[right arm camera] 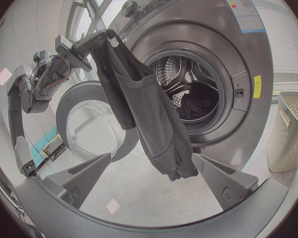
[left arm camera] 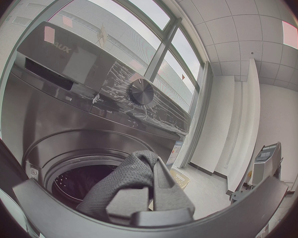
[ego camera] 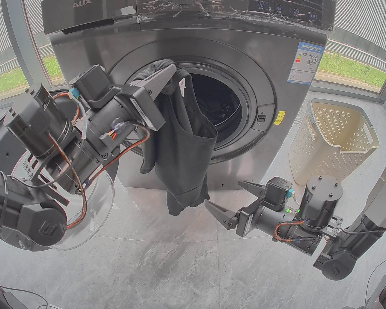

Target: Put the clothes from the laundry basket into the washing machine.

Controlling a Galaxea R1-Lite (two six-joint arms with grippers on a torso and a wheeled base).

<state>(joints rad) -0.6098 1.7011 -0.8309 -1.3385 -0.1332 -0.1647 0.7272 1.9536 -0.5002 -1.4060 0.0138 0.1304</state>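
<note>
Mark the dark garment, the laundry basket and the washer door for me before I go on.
dark garment [ego camera: 182, 151], head view, middle of the hanging cloth.
laundry basket [ego camera: 324, 162], head view, perforated side wall.
washer door [right arm camera: 91, 129], right wrist view, glass pane of the open door.

Grey marbled floor [ego camera: 167, 258] — behind it, tall windows [ego camera: 364, 18] showing green grass [ego camera: 351, 67]; white ceiling panels [left arm camera: 248, 17] above a white wall [left arm camera: 281, 133].

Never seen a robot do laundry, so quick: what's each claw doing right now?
Left gripper: shut on a dark gray garment, held up before the washing machine.
Right gripper: open, holding nothing.
</note>
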